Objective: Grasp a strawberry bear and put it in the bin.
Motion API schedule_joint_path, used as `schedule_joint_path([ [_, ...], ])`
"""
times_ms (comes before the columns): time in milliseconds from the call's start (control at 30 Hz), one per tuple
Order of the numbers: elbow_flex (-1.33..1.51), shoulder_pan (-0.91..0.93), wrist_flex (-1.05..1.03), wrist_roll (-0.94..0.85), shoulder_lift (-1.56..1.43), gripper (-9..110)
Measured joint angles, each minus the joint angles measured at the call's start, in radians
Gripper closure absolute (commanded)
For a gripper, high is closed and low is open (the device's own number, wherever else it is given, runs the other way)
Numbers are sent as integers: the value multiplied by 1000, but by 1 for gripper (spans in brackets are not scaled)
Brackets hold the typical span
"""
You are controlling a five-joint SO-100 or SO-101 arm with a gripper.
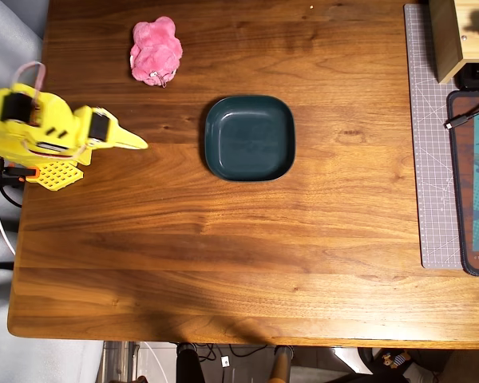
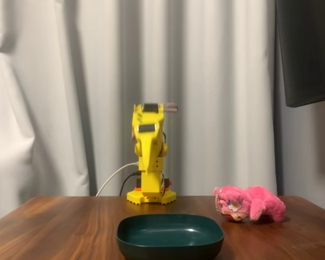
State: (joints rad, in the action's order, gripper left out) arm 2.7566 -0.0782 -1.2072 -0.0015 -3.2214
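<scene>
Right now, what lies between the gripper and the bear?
Nothing: in the overhead view only bare table separates the gripper from the bear.

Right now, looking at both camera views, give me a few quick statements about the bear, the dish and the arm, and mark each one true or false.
1. The strawberry bear lies on the bare wooden table, outside the bin. True.
2. The bin holds a toy. False: it is empty.
3. The end effector is clamped on the bear. False: it holds nothing and is well apart from the bear.
4. In the fixed view the bear lies right of the bin. True.
5. A grey cutting mat lies at the table's right edge in the overhead view. True.
</scene>
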Motion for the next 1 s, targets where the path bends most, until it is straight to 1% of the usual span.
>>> schedule_joint_path([
  [100,-195,2,-9,0,236,102],
  [133,-258,0,-9,0,319,100],
  [200,-360,-8,-9,0,462,86],
  [267,-446,-5,-9,-2,595,80],
  [400,-572,69,0,-8,779,81],
  [533,-594,186,114,-5,854,81],
  [633,-594,253,189,31,884,81],
  [800,-626,377,219,118,976,82],
  [900,-667,446,236,144,1034,80],
  [1000,-704,474,244,156,1112,75],
])
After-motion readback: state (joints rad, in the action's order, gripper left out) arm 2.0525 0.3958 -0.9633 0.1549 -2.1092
